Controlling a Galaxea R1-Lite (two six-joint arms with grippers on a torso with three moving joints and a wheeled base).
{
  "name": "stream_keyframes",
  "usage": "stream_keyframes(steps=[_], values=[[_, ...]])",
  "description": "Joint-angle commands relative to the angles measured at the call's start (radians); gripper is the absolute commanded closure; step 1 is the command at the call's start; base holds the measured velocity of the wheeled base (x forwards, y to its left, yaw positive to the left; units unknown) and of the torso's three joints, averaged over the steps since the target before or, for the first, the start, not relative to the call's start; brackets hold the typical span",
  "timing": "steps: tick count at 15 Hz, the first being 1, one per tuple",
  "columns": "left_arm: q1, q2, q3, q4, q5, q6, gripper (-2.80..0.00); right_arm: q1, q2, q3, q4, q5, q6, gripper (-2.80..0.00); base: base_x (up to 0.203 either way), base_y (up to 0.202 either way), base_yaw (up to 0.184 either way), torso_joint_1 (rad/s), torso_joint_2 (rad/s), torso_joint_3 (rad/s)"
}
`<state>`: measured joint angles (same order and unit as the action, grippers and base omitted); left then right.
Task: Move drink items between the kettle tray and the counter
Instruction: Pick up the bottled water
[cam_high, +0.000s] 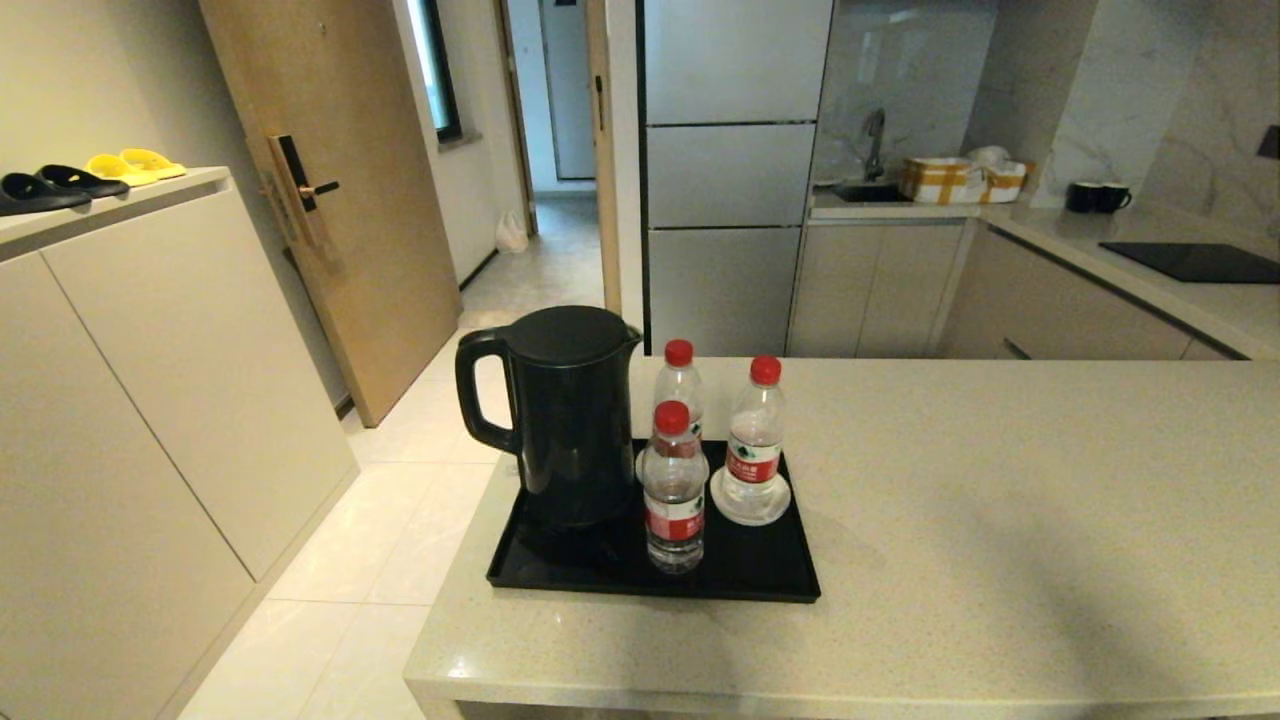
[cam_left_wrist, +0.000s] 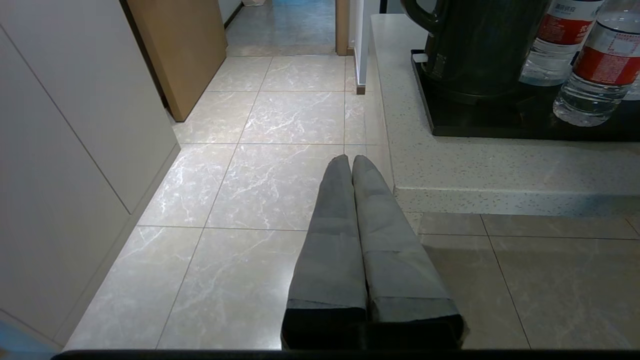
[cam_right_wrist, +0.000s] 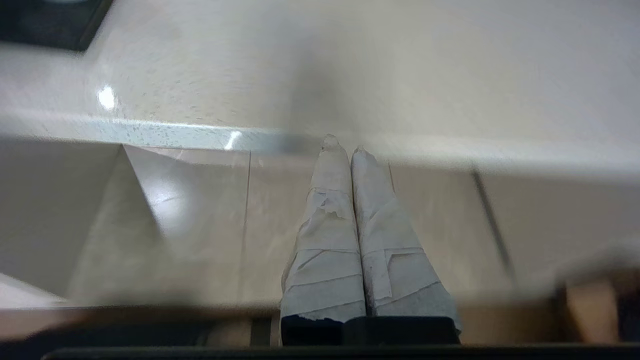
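The black kettle (cam_high: 570, 415) stands on the left of the black kettle tray (cam_high: 770, 575), which lies near the counter's (cam_high: 1000, 520) left front corner. All three red-capped water bottles stand on the tray: a front bottle (cam_high: 673, 490), a rear bottle (cam_high: 680, 385) and a right bottle (cam_high: 755, 440) on a white saucer (cam_high: 750, 508). Neither gripper shows in the head view. My left gripper (cam_left_wrist: 350, 160) is shut and empty, well above the floor in front of the counter's corner, with the kettle (cam_left_wrist: 480, 45) and two bottles (cam_left_wrist: 597, 70) ahead. Just below the counter's front edge (cam_right_wrist: 200, 132), my right gripper (cam_right_wrist: 344, 145) is shut and empty.
A beige cabinet (cam_high: 150, 380) bearing slippers (cam_high: 90, 175) stands across the tiled floor (cam_left_wrist: 250, 175) on the left. A far worktop holds black mugs (cam_high: 1095, 197), a black cooktop panel (cam_high: 1195, 262) and a sink (cam_high: 870, 190).
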<state>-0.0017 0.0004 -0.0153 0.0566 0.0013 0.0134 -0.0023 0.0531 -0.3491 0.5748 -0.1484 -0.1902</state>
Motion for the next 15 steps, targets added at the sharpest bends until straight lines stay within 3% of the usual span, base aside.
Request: stream_keyframes(steps=[1, 2, 4, 6, 15], values=[[0.0, 0.001, 0.0, 0.0, 0.0, 0.0, 0.0, 0.001, -0.037, 0.3, -0.404, 0.069, -0.085, 0.0, 0.0, 0.0, 0.0, 0.0, 0.0, 0.0], [0.0, 0.001, 0.0, 0.0, 0.0, 0.0, 0.0, 0.001, -0.042, 0.349, -0.466, 0.102, -0.077, 0.0, 0.0, 0.0, 0.0, 0.0, 0.0, 0.0], [0.0, 0.001, 0.0, 0.0, 0.0, 0.0, 0.0, 0.001, -0.052, 0.349, -0.619, 0.174, 0.029, 0.0, 0.0, 0.0, 0.0, 0.0, 0.0, 0.0], [0.0, 0.001, 0.0, 0.0, 0.0, 0.0, 0.0, -0.001, -0.053, 0.343, -0.55, 0.167, 0.159, 0.0, 0.0, 0.0, 0.0, 0.0, 0.0, 0.0], [0.0, 0.001, 0.0, 0.0, 0.0, 0.0, 0.0, -0.001, -0.053, 0.349, -0.573, 0.161, 0.167, 0.0, 0.0, 0.0, 0.0, 0.0, 0.0, 0.0]])
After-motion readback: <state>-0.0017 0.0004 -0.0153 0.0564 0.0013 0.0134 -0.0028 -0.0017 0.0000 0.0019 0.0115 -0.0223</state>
